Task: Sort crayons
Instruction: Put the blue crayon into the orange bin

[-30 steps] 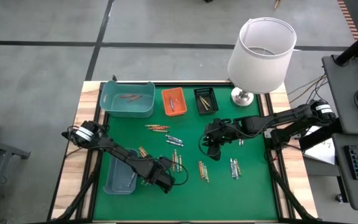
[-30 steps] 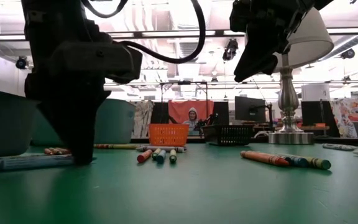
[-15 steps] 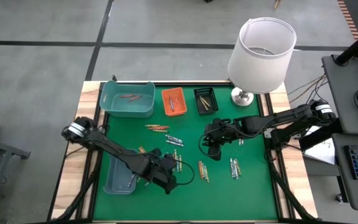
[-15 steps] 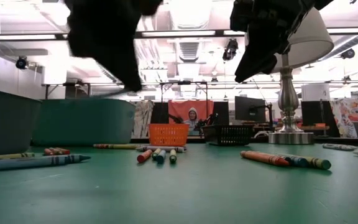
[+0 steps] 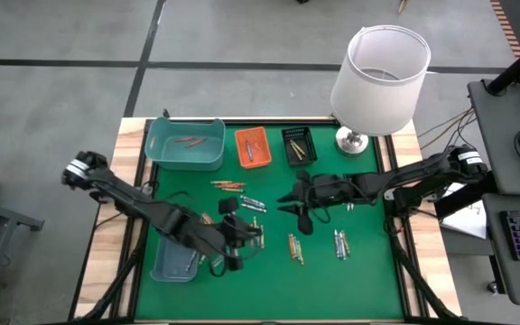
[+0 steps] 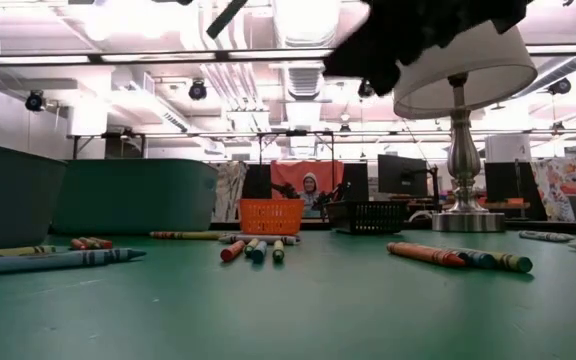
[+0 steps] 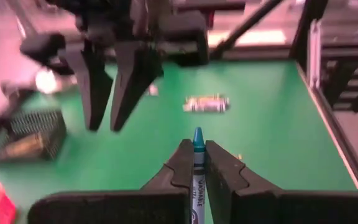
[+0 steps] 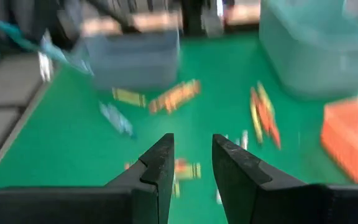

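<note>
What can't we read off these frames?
- Black tray contents: high view, too small to tell colours.
- Left gripper: out of the low view; its blue crayon shows only in the wrist views.
- Near teal bin contents: high view, arm overlaps it.

I can make out print in only one place: black lettering runs lengthwise down the wrapper of the blue crayon clamped between the left gripper fingers. It looks like a product word, perhaps "WASHABLE", but I cannot read it with confidence. I find no legible text, number or sign anywhere else in my views.
</note>
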### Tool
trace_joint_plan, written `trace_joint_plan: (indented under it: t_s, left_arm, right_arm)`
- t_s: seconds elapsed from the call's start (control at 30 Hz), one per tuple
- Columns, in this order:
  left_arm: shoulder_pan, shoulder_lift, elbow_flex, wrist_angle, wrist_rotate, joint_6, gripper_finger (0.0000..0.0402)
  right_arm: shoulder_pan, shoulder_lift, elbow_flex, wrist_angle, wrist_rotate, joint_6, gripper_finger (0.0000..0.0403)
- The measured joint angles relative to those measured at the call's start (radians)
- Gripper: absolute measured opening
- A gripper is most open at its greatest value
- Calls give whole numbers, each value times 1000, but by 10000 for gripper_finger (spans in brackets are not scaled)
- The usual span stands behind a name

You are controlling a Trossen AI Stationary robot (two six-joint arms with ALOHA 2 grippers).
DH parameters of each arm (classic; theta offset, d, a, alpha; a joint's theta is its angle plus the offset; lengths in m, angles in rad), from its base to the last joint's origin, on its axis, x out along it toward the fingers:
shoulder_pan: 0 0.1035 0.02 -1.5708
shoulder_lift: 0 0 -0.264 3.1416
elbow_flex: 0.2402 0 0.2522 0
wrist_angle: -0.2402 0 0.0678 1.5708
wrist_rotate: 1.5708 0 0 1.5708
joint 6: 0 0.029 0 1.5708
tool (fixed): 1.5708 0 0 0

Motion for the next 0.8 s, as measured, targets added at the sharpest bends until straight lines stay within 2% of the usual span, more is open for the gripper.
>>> trace_joint_plan:
  t_s: [0.17,0.27,0.43,0.57,0.63,0.8]
  left_arm:
    - [45,-122,-179,304,1,195,0]
    - [97,-185,-272,440,8,272,0]
    - [211,-302,-391,501,65,304,0]
    - [317,-368,-457,512,203,304,0]
    - [365,-390,-476,543,263,304,0]
    - [423,-433,-513,534,324,283,0]
  right_arm:
    - [0,55,-11,292,-1,-118,98]
    - [-7,107,2,398,0,-208,98]
    - [-47,202,68,482,0,-264,98]
    - [-98,286,150,480,-1,-241,98]
    - [-119,324,188,460,-30,-226,98]
    - [-142,396,286,446,-103,-170,98]
